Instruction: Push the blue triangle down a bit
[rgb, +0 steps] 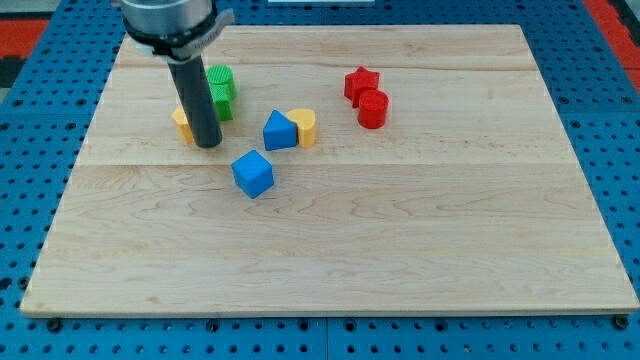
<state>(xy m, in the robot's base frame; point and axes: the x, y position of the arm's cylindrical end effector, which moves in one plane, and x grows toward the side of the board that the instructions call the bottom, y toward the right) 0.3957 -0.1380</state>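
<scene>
The blue triangle (279, 131) lies on the wooden board (400, 230), left of centre, touching a yellow heart-shaped block (305, 126) on its right. A blue cube (253, 173) sits just below it and slightly to the left. My tip (208, 144) is to the left of the blue triangle, apart from it, and stands in front of a yellow block (182, 123) that it partly hides. A green block (222, 92) sits just above and right of the rod.
A red star (360, 83) and a red cylinder (373, 108) touch each other at the view's upper right of centre. The board lies on a blue pegboard surface (30, 150).
</scene>
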